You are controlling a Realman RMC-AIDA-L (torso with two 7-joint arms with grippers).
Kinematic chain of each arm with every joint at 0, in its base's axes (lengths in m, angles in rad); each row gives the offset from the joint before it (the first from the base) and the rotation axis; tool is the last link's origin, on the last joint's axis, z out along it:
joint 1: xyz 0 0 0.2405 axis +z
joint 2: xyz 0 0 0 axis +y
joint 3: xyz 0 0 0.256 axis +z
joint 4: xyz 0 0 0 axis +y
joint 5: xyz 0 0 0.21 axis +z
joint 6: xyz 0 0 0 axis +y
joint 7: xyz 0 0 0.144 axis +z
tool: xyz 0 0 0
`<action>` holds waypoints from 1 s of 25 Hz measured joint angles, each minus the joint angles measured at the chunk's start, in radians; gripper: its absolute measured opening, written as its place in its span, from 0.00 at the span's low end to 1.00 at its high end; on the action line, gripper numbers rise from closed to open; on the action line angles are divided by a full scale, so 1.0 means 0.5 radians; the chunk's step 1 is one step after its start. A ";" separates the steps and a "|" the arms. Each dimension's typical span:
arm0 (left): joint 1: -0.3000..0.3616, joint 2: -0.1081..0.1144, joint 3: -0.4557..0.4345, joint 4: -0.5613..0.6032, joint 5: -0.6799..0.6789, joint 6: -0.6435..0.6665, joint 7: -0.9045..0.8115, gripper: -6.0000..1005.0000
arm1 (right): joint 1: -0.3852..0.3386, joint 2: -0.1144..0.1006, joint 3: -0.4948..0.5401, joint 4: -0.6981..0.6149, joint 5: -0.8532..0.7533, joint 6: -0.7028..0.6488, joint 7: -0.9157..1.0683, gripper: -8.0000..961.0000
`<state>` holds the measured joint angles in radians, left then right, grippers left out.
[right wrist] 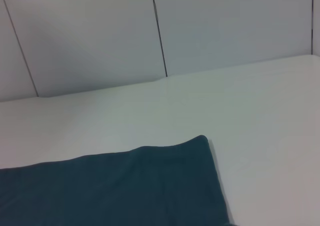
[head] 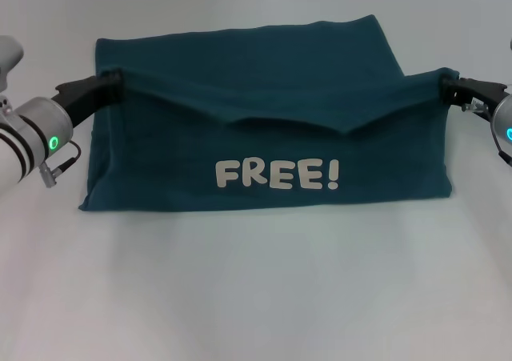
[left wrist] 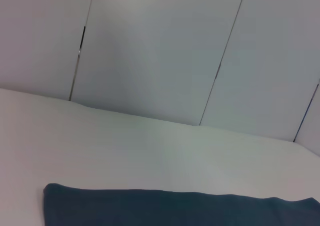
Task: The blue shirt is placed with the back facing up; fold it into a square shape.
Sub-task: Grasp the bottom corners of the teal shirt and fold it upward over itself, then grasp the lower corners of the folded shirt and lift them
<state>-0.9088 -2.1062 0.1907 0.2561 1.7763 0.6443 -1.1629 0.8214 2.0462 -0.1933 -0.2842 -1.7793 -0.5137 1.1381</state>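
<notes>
The blue shirt (head: 264, 97) lies across the white table (head: 256, 289), its near part lifted so the white "FREE!" lettering (head: 278, 174) faces me. My left gripper (head: 118, 83) is shut on the shirt's left edge and holds it above the table. My right gripper (head: 445, 84) is shut on the right edge at the same height. The held edge sags in a shallow V between them. The flat far part of the shirt shows in the left wrist view (left wrist: 175, 208) and the right wrist view (right wrist: 110, 188).
A grey panelled wall (left wrist: 160, 50) stands behind the table's far edge. White table surface stretches in front of the shirt and at both sides.
</notes>
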 joint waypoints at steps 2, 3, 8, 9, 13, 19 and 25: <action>0.002 -0.005 0.004 0.003 0.001 -0.001 0.001 0.02 | 0.000 0.000 -0.002 0.003 -0.004 0.005 -0.001 0.10; 0.002 -0.009 0.008 0.006 0.001 -0.001 0.001 0.02 | 0.001 0.000 -0.011 0.004 -0.007 0.009 -0.009 0.11; 0.002 -0.030 0.017 0.028 0.001 -0.005 0.018 0.02 | 0.005 0.002 -0.153 0.007 -0.007 0.024 -0.051 0.14; 0.002 -0.032 0.016 0.033 0.000 -0.005 0.024 0.02 | 0.005 0.003 -0.175 0.007 -0.006 0.026 -0.051 0.15; 0.027 -0.032 -0.003 0.065 -0.029 -0.009 0.027 0.15 | 0.005 0.006 -0.208 -0.014 -0.004 0.026 -0.052 0.18; 0.103 -0.021 0.011 0.139 -0.133 -0.010 0.007 0.30 | -0.011 -0.005 -0.210 -0.069 0.000 -0.037 -0.030 0.51; 0.231 -0.006 0.199 0.210 -0.113 0.027 -0.240 0.43 | -0.110 -0.068 -0.292 -0.107 -0.030 -0.282 0.272 0.74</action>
<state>-0.7933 -2.1093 0.2902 0.3611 1.7198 0.6575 -1.2827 0.7663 2.0120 -0.3392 -0.3377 -1.7944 -0.6545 1.2742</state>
